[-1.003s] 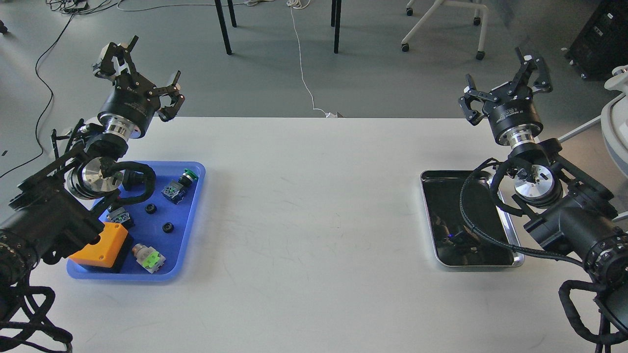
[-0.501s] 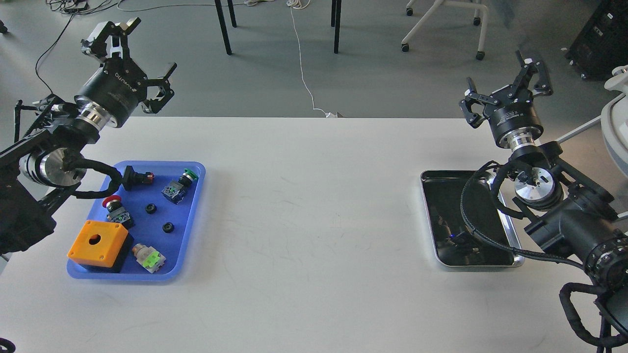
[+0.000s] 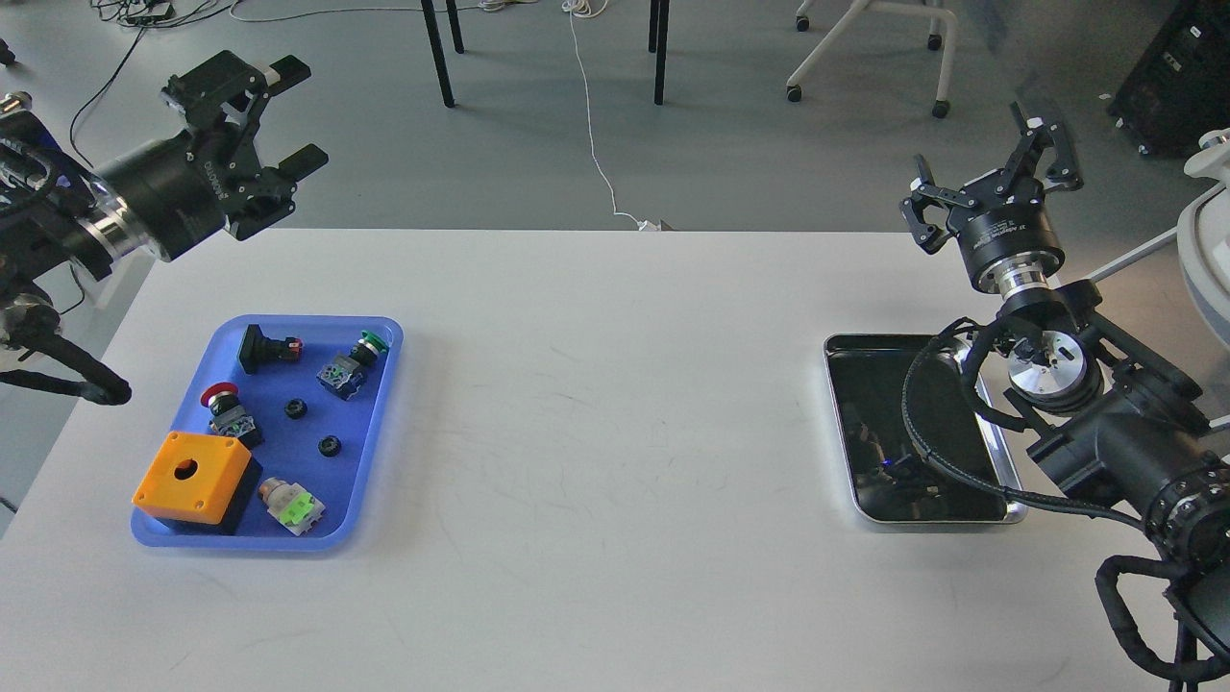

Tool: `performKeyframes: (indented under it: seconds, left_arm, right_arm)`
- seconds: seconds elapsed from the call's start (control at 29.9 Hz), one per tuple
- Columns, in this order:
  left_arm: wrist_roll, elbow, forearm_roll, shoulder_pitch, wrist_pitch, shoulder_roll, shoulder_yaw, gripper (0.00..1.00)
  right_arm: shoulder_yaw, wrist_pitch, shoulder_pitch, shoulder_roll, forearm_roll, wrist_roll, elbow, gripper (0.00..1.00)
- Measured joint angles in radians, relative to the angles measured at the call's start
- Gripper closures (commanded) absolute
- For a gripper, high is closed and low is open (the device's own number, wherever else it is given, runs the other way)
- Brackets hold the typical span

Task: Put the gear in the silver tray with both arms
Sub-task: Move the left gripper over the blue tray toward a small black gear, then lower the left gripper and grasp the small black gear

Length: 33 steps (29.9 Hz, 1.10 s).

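Two small black gears lie in the blue tray on the left of the white table. The silver tray, with a dark mirror-like bottom, lies at the right with nothing in it. My left gripper is open and empty, raised beyond the table's far left corner, well away from the gears. My right gripper is open and empty, raised beyond the far edge behind the silver tray. The right arm and its hose cover the tray's right side.
The blue tray also holds an orange box with a hole, a red push button, green-capped switches and a black part. Chair and table legs stand on the floor behind.
My left arm has swung up and to the left, off the blue tray, so all its parts now show. The right arm has hardly moved.
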Motion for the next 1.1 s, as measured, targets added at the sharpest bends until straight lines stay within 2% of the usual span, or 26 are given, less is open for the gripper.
performKeyframes:
  seconds: [0.07, 0.27, 0.5, 0.6, 0.74, 0.9, 1.04, 1.1]
  left_arm:
    - [-0.007, -0.016, 0.11, 0.002, 0.0, 0.011, -0.002, 0.02]
    - [-0.071, -0.079, 0.378, 0.007, 0.002, 0.057, 0.002, 0.02]
    - [-0.081, -0.099, 0.661, 0.027, 0.029, 0.066, 0.034, 0.06]
    - [-0.081, -0.095, 0.8, 0.032, 0.087, 0.06, 0.1, 0.06]
    - [-0.081, -0.073, 0.994, 0.033, 0.236, 0.056, 0.236, 0.06]
    - [-0.08, 0.063, 1.148, 0.031, 0.413, 0.007, 0.386, 0.06]
    - [-0.081, 0.17, 1.165, 0.03, 0.471, -0.045, 0.448, 0.13]
    - [-0.081, 0.2, 1.165, 0.03, 0.481, -0.06, 0.47, 0.2]
  right_arm:
    - [0.0, 0.0, 0.001, 0.0, 0.0, 0.0, 0.0, 0.01]
    - [0.001, 0.0, 0.004, -0.001, 0.0, 0.0, -0.001, 0.01]
    - [0.002, 0.0, 0.0, -0.01, 0.0, 0.0, -0.003, 0.01]
    - [0.002, 0.0, 0.0, -0.01, 0.0, 0.0, -0.003, 0.01]
    - [0.002, 0.0, 0.0, -0.011, 0.0, 0.0, -0.003, 0.01]
    - [0.003, 0.0, 0.004, -0.011, 0.0, 0.0, -0.002, 0.01]
    - [0.003, 0.0, 0.006, -0.008, 0.0, 0.0, -0.002, 0.01]
    - [0.003, 0.0, 0.006, -0.008, 0.0, 0.0, -0.002, 0.01]
